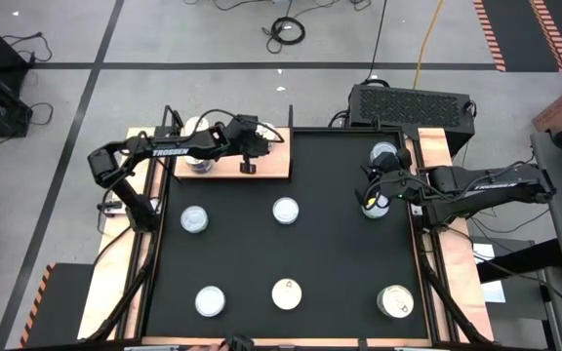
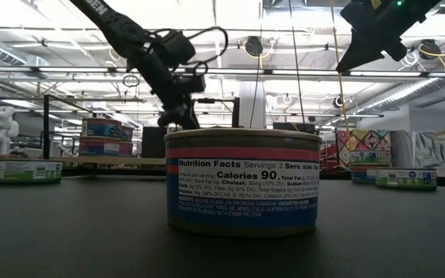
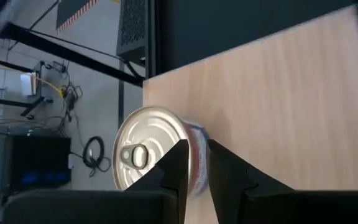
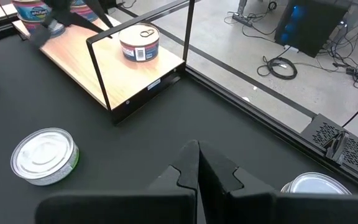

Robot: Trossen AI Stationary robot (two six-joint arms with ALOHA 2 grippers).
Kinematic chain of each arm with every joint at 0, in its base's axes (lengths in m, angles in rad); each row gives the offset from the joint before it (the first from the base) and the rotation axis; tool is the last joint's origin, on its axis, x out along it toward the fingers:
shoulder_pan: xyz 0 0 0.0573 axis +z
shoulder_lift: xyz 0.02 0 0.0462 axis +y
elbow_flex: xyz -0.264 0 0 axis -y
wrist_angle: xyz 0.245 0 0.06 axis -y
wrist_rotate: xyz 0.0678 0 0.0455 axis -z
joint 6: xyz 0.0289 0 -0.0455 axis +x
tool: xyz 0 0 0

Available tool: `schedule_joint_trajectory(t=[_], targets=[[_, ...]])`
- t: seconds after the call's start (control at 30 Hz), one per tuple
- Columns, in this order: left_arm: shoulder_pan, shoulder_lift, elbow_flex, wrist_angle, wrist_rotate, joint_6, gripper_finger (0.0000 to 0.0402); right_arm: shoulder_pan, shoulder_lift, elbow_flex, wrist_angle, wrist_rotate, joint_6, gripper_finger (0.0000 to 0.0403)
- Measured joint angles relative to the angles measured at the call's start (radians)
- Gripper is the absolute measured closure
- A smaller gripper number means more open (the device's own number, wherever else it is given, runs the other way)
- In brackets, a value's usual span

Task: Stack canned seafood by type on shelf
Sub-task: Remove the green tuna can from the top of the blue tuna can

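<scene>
We see the left gripper point(image 1: 249, 161) over the shelf point(image 1: 218, 172), a flat board of pale wood grain lying at the far left edge of the large black mat point(image 1: 330, 253). Its two dark fingers point(image 3: 182, 163) stand close together with only a narrow slit between them; in the left wrist view they hold nothing, and a squat round tin with a shiny pull-tab lid point(image 3: 146, 154) sits on the board just behind them. Near the left end of the shelf, under the arm, we make out a stack of tins point(image 1: 197, 156), which shows blurred at the edge of the right wrist view.

The right gripper point(image 1: 372, 190) hangs near the far right of the mat, its fingers pressed together on nothing, above a green-labelled tin point(image 1: 375, 204), with a silver-lidded tin point(image 1: 384, 155) just beyond it.

Five more round tins lie well apart on the mat: two in a middle row, one silver-grey point(image 1: 194, 219) and one whitish point(image 1: 285, 210), and three in the near row point(image 1: 210, 300), point(image 1: 287, 293), point(image 1: 395, 301). The middle near tin fills the low view, its blue and red nutrition label point(image 2: 242, 185) facing the camera.
</scene>
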Motion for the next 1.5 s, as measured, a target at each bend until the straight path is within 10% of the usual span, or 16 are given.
schedule_joint_trajectory(t=[0.7,1.5], targets=[[-0.18,-0.211,-0.069,-0.149,0.408,-0.308,0.0343,0.0,0.048,0.001,-0.007,0.005,-0.03,0.0403],[-0.348,-0.119,-0.342,0.622,0.342,-0.541,0.0344,-0.174,0.087,0.001,-0.024,-0.035,-0.084,0.038]])
